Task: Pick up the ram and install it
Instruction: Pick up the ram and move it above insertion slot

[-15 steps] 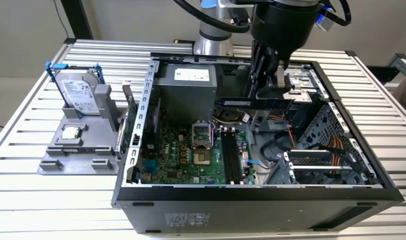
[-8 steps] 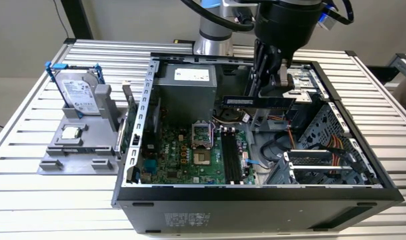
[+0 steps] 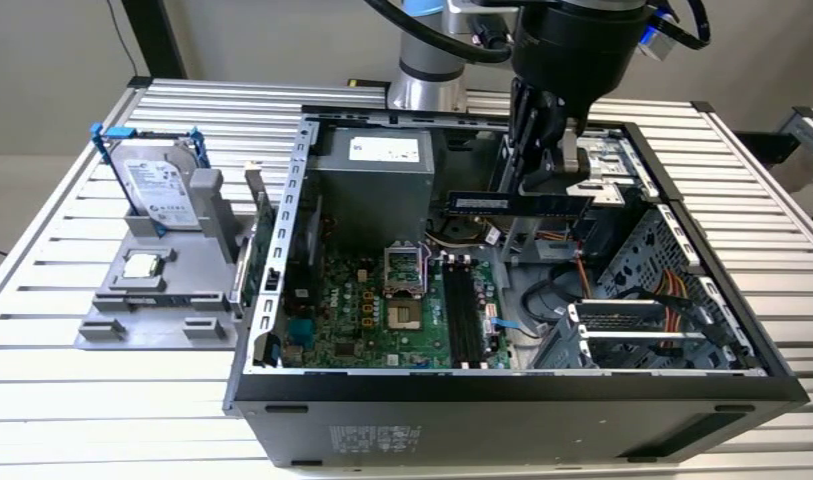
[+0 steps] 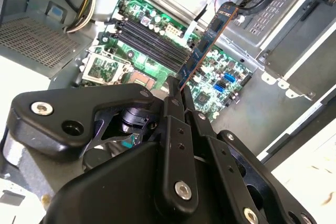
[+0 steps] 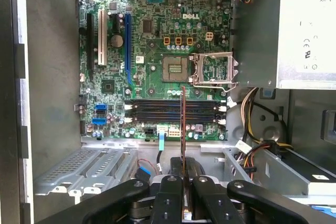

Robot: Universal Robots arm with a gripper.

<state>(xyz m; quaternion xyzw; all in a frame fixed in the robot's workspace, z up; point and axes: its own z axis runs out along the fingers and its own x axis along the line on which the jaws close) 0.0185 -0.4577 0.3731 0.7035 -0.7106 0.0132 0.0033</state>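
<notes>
The ram (image 3: 520, 205) is a long thin stick, held level in the air inside the open computer case, above the motherboard (image 3: 366, 320). My gripper (image 3: 546, 188) reaches down from above and is shut on its upper edge. In both wrist views the ram (image 4: 206, 43) (image 5: 182, 129) shows edge-on, sticking out from between the black fingers (image 4: 173, 95) (image 5: 170, 184). Below it lie the black memory slots (image 3: 462, 320) (image 5: 173, 111) (image 4: 152, 40), and the stick hangs well above them, crosswise to them in the first wrist view.
A silver hard drive with blue clips (image 3: 159, 185) and a small square processor chip (image 3: 142, 265) sit on a grey stand at the exterior view's left. In the case are the power supply (image 3: 379, 190), the open processor socket (image 5: 175, 68), a drive cage (image 3: 646, 330) and loose cables (image 5: 252, 124).
</notes>
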